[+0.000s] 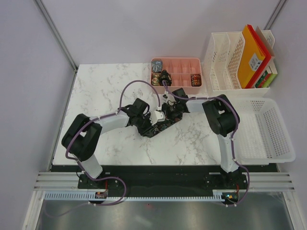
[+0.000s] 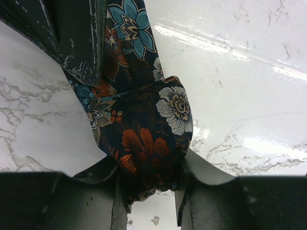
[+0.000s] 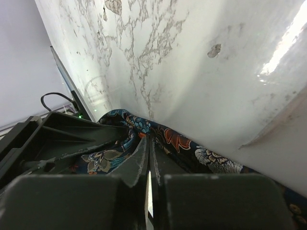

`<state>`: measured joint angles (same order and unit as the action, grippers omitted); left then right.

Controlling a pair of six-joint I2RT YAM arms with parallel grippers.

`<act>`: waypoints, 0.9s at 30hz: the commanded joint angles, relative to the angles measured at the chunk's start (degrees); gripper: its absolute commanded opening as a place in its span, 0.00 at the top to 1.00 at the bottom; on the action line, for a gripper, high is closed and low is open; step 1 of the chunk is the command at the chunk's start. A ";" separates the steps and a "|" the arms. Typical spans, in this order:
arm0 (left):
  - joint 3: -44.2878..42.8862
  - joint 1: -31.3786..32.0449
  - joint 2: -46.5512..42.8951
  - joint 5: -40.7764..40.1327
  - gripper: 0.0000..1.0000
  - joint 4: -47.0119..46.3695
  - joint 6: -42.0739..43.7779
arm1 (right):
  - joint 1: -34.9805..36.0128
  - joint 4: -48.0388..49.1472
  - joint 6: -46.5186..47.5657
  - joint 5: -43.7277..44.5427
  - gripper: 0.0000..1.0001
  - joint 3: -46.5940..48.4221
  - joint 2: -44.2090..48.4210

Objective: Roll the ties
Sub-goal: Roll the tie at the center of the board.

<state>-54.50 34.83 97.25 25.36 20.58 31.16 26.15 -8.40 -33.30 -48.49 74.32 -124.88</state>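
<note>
we see the dark floral tie (image 2: 144, 120) lying near the middle of the marble table (image 1: 110, 86), between the two arms, with the left gripper (image 2: 149, 165) partly closed around a bunched fold of it, the fabric filling the gap between both fingers. the right gripper (image 3: 147, 146) has its jaws pressed almost together with the tips right at the tie's edge, though we cannot tell whether any cloth is caught between them. at the far edge, rolled ties (image 1: 157, 66) sit in compartments of the pink tray (image 1: 175, 59).
</note>
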 commanded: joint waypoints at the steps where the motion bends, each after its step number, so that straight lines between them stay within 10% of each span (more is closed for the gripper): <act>1: -0.34 0.24 3.64 -3.82 0.93 7.98 1.63 | -0.66 1.10 1.13 3.78 0.87 -1.64 0.59; 9: -0.43 0.15 4.44 -4.71 0.92 7.64 1.10 | -0.93 5.15 -3.25 -2.83 0.50 -5.94 7.98; 27: -0.34 0.15 4.61 -3.83 0.89 7.64 1.63 | 0.83 13.32 -7.12 -10.66 0.39 -9.28 9.39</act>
<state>-56.51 34.89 98.59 24.60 22.96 31.18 26.39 -0.56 -38.30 -55.55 65.63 -118.41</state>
